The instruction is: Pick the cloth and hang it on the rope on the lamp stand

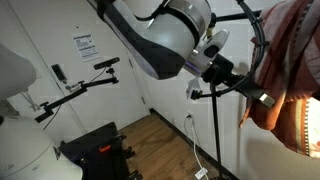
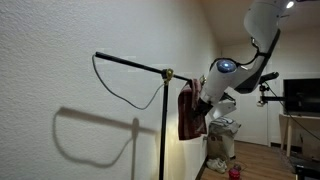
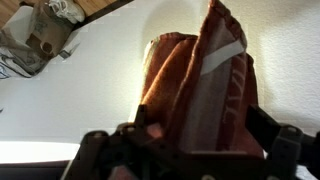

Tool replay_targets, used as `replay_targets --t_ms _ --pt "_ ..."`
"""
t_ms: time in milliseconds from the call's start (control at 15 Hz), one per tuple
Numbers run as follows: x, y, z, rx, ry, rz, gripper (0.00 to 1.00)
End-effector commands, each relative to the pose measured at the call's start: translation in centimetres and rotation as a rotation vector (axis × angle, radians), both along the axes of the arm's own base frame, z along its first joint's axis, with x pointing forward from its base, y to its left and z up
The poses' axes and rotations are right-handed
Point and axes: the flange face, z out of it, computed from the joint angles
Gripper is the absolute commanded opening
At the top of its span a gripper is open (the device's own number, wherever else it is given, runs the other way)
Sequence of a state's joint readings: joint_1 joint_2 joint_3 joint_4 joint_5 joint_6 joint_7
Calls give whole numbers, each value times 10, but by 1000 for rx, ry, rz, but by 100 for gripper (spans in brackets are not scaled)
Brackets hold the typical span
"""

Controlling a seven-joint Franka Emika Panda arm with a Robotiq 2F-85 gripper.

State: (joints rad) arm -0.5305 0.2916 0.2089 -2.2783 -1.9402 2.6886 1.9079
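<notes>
End effector (image 3: 185, 150) is wide open at one end of the cloth (image 3: 190, 80). In the wrist view the rust-red fabric, with its paler strip, hangs straight away from the fingers against the white wall. In an exterior view the lamp stand (image 2: 163, 130) pole sits just beside the end effector, and the cloth dangles between the two, though I can't tell if it touches the pole. The rope (image 2: 140, 107) droops in a loop under the horizontal bar on the far side of the pole from the end effector, apart from the cloth.
</notes>
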Motion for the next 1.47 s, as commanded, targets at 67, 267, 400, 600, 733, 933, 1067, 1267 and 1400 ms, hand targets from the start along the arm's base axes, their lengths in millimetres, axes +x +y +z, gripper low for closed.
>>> replay_targets --t_ms 67,267,400,600,733,933,1067,1267,1400 --pt "10 -6 0 -31 -8 -8 100" --pt "12 -7 3 -33 -26 -11 66" --pt "11 -7 6 -23 -28 -25 49" --pt "7 -2 11 -21 -31 -27 27" --pt "5 2 16 -38 -39 -28 12" --pt "-4 13 25 -62 -42 -25 0" --pt "-14 25 34 -76 -49 -10 0" --pt "-36 53 48 -116 -62 29 1" --pt "-51 78 61 -152 -93 65 1"
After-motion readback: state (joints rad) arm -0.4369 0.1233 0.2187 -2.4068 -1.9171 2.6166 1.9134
